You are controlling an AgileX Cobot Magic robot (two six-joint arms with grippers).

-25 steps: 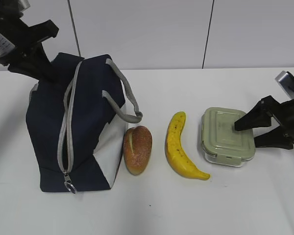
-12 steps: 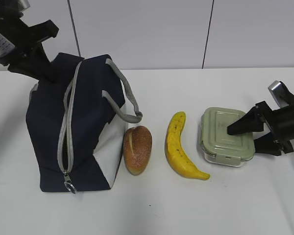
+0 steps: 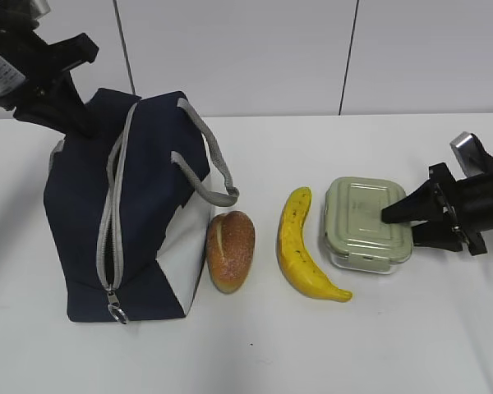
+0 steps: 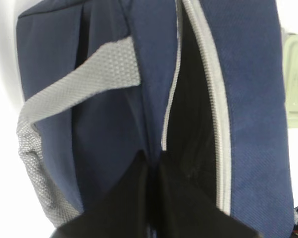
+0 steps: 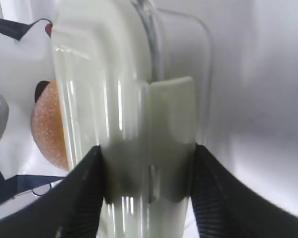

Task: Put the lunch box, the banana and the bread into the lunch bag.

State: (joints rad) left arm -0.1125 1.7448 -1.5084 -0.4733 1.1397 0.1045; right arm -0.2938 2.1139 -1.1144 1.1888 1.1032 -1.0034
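- Sage-green-lidded clear-base rectangular lunch box (image 3: 367,223) on white table (image 3: 312,345), just right of curved yellow banana (image 3: 302,249); oval brown bread roll (image 3: 231,249) against navy fabric lunch bag (image 3: 131,213).
- R gripper (image 3: 398,218) straddles box's end, fingers (image 5: 79,198) flanking it, apparently touching; full clamp: can't tell.
- Box rigid, smooth plastic, prob. slippery; grip at right end.
- L gripper (image 4: 151,163) pinched shut on bag's zip edge; mouth open.

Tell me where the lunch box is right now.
In the exterior view the lunch box sits on the white table right of centre, just right of the banana, with the right hand closed on its right end.
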